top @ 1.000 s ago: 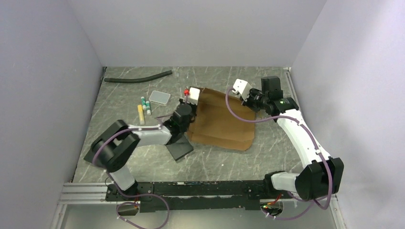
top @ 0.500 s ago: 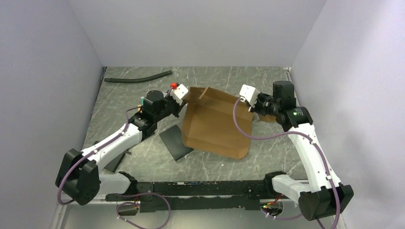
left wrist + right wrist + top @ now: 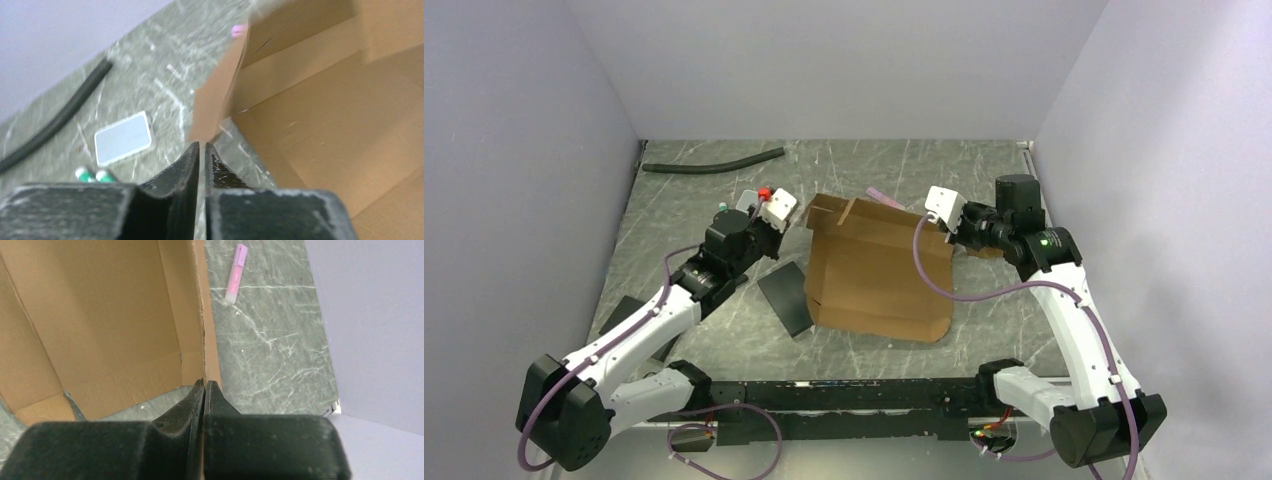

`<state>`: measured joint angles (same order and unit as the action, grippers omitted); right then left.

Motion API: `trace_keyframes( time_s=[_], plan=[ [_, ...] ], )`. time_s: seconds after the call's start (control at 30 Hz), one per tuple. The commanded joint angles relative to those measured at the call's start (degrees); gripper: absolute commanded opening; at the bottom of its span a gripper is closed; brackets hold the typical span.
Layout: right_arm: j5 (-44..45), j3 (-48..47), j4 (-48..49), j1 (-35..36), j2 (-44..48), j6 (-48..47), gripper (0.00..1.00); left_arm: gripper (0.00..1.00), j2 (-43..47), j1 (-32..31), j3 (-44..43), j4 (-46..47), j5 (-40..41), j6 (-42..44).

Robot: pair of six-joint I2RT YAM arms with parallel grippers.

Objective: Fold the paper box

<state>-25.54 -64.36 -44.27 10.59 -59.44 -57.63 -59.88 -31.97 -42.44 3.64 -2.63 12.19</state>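
Paper box [image 3: 879,270]: matt brown cardboard, fibrous cut edges. Table [image 3: 984,180]: grey marbled, scratched.

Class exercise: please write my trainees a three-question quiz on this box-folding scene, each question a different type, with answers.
1. True or false: the right gripper is clamped on an edge of the paper box.
2. The marker lying beyond the box is: A green, B pink, C black.
3. Fill in: the black hose lies at the far ___ corner of the table.
Key: 1 true; 2 B; 3 left.
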Motion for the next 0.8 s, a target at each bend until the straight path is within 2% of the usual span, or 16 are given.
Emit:
trace_keyframes(
  time_s=[0.0, 0.1, 0.17, 0.27, 0.33, 0.43, 0.53, 0.63, 0.7, 0.77],
  plan=[
    [-3.43, -1.23, -1.07, -0.27, 0.26, 0.73, 0.0, 0.22, 0.05, 0.58, 2.84, 3.71, 12.41, -13.95],
    [-5.63, -2.08, -1.12, -0.28, -0.81, 2.91, 0.0, 0.44, -0.92, 0.77, 3.61, 4.81, 8.58, -21.62],
    [-6.38, -2.71, -0.94, -0.26, -1.48, 4.33, 0.0, 0.5, -1.32, 0.86, 3.84, 4.65, 6.97, -26.0],
    [-4.4, -3.42, 1.17, -0.14, -2.8, 7.8, 0.0, 0.54, 1.42, 0.94, 4.09, 1.36, 5.15, -32.32],
    [-1.52, -4.08, 2.48, -0.06, -3.81, 10.11, 0.0, 0.63, 5.56, 0.95, 7.82, 2.51, 2.09, -34.98],
    [-0.01, -6.42, 2.18, -0.03, -6.35, 12.13, 0.0, 0.78, 12.36, 0.96, 16.12, 9.19, -2.49, -39.96],
    [-0.84, -9.7, 0.68, 0.05, -8.84, 13.8, 0.0, 0.81, 16.53, 0.94, 23.12, 15.58, -4.42, -43.7],
    [-2.07, -12.71, -1.39, 0.41, -10.57, 14.72, 0.0, 0.8, 16.59, 0.94, 27.53, 25.87, -7.72, -44.75],
    [-2.26, -13.87, -2.42, 0.99, -11.3, 14.66, 0.0, 0.8, 14.55, 0.94, 27.68, 31.99, -11.46, -43.48],
    [-1.89, -13.91, -2.59, 1.55, -11.52, 14.8, 0.0, 0.8, 10.93, 0.95, 25.14, 34.09, -14.69, -42.18]
  ],
)
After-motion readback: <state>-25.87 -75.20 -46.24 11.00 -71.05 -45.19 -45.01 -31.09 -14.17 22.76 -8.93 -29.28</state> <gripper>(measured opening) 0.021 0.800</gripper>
